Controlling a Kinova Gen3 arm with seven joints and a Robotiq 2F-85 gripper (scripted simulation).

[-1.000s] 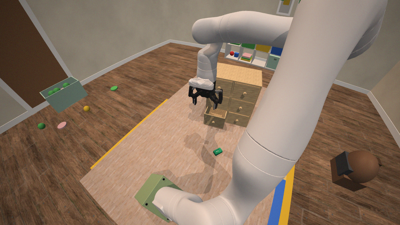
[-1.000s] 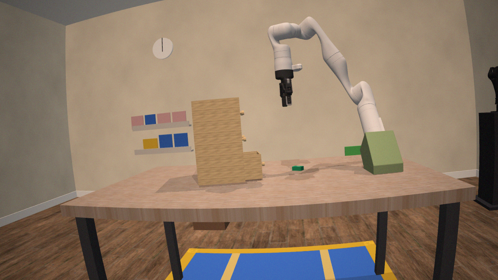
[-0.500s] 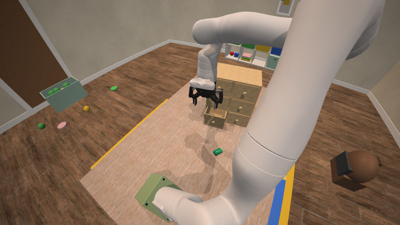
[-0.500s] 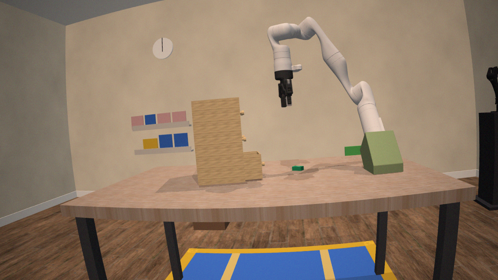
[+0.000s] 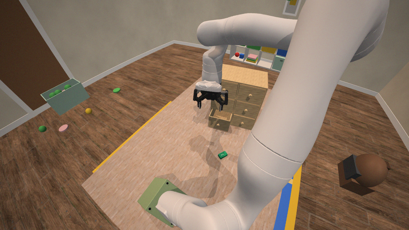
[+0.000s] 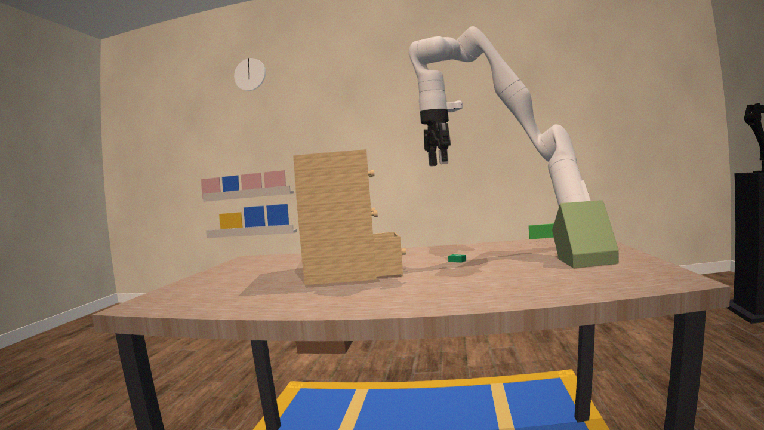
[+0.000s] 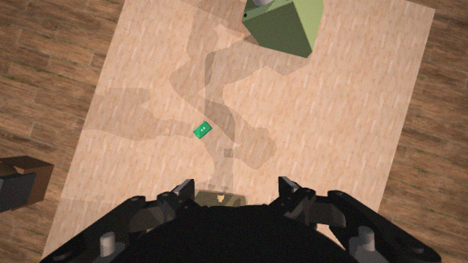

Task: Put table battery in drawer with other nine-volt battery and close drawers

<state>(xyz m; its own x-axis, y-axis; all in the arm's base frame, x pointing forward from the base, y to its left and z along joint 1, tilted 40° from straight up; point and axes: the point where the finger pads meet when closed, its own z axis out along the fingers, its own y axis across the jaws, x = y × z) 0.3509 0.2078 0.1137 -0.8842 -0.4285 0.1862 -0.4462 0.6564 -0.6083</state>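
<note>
claw [image 5: 210, 108] [image 6: 437, 163] [image 7: 236, 187] spread all the way open, nothing in it, hanging above the table [image 5: 160, 142] [image 6: 416, 304] [image 7: 329, 128] | can't make out what's in the 1 pulled-out bottom drawer [image 5: 219, 123] [image 6: 388, 255] [image 7: 228, 199], wrist view mostly blocks it | 1 green battery [image 5: 222, 154] [image 6: 456, 258] [image 7: 202, 130] lying on the tabletop, between chest [image 5: 244, 75] [image 6: 336, 219] and arm base [image 5: 152, 193] [image 6: 587, 232] [image 7: 281, 31], fyi

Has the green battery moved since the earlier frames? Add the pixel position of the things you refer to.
No; the green battery [image 5: 222, 155] [image 6: 456, 258] [image 7: 202, 130] lies at the same place relative to the chest [image 5: 245, 75] [image 6: 333, 214].
</note>
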